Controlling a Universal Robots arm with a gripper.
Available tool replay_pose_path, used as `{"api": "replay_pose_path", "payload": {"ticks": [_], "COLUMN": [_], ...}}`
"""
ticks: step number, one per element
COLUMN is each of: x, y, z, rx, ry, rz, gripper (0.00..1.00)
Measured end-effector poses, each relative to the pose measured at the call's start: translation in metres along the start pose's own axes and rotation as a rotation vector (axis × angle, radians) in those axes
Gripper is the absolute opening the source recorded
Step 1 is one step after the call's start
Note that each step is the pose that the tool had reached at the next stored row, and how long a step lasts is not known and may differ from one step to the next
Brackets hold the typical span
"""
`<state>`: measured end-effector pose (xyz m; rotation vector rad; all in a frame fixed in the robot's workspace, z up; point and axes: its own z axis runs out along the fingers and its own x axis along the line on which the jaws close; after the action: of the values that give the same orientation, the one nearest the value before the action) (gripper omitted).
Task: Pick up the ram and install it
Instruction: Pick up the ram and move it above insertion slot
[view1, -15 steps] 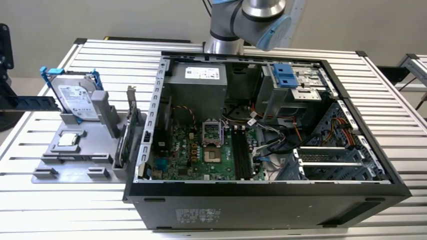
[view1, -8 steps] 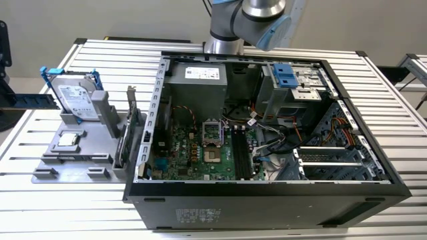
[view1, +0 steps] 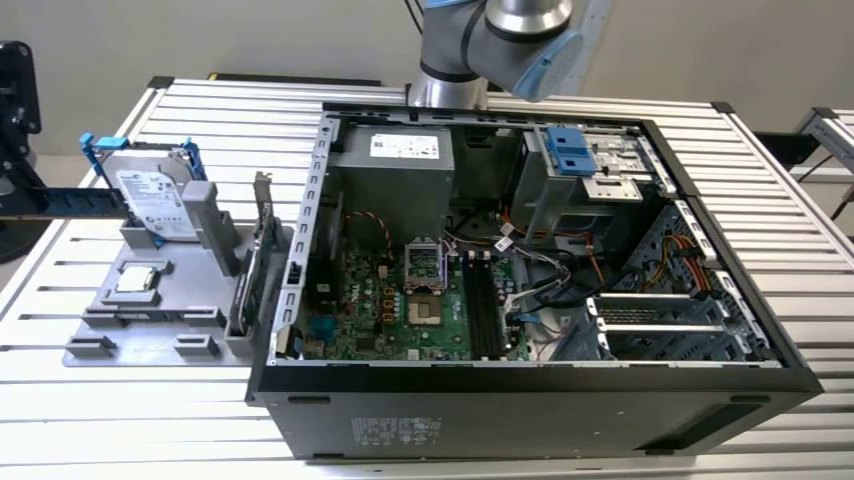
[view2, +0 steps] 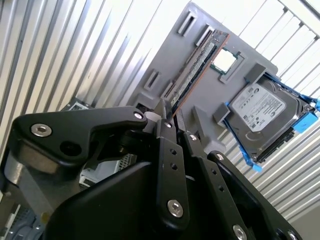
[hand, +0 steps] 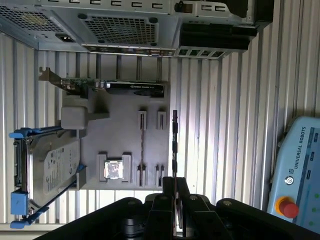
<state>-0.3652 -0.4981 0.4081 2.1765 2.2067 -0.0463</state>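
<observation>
The ram (hand: 174, 145) is a thin dark stick seen edge-on, reaching out from between my fingertips. My gripper (hand: 174, 184) is shut on its near end. In the second wrist view the ram (view2: 197, 60) shows its chips and a copper-coloured edge, running from the gripper (view2: 170, 114) towards the grey parts tray (view2: 200, 115) far beneath. In the first wrist view the ram hangs just off the edge of the tray (hand: 120, 135), well above the slatted table. The arm (view1: 494, 40) stands behind the open computer case (view1: 534, 400) in the exterior view.
The tray (view1: 160, 300) holds a hard drive with blue rails (view1: 147, 195), a processor chip (view1: 138, 280) and an upright card with a metal bracket (view1: 260, 250). The motherboard's long black memory slots (view1: 481, 310) lie inside the case. A pendant with a red button (hand: 300, 170) sits on the table.
</observation>
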Motion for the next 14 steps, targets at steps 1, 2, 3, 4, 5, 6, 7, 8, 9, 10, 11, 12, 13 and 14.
{"api": "replay_pose_path", "payload": {"ticks": [1,2,3,4,5,6,7,8,9,10,11,12,13,14], "x": [0.0000,0.0000,-0.0001,-0.0001,-0.0001,-0.0001,-0.0002,-0.0002,-0.0002,-0.0002,-0.0003,-0.0003,-0.0003,-0.0004], "y": [0.0017,0.0034,0.0052,0.0069,0.0085,0.0103,0.0121,0.0139,0.0157,0.0178,0.0205,0.0232,0.0257,0.0283], "z": [0.0000,0.0000,0.0001,0.0000,0.0001,0.0001,0.0001,0.0001,0.0001,0.0002,0.0002,0.0002,0.0003,0.0003], "rx": [0.0000,0.0000,-0.0001,0.0000,0.0000,0.0000,0.0000,0.0000,0.0000,-0.0001,-0.0001,-0.0001,0.0000,0.0000], "ry": [0.0000,0.0000,0.0000,0.0000,0.0000,0.0000,0.0000,0.0000,0.0000,0.0001,0.0001,0.0000,0.0000,0.0000], "rz": [0.000,0.000,0.000,0.000,0.000,0.000,0.000,0.000,0.000,0.000,0.000,0.000,0.000,0.000], "gripper": [0.00,0.00,0.00,0.00,0.00,0.00,0.00,0.00,0.00,0.00,0.00,0.00,0.00,0.00]}}
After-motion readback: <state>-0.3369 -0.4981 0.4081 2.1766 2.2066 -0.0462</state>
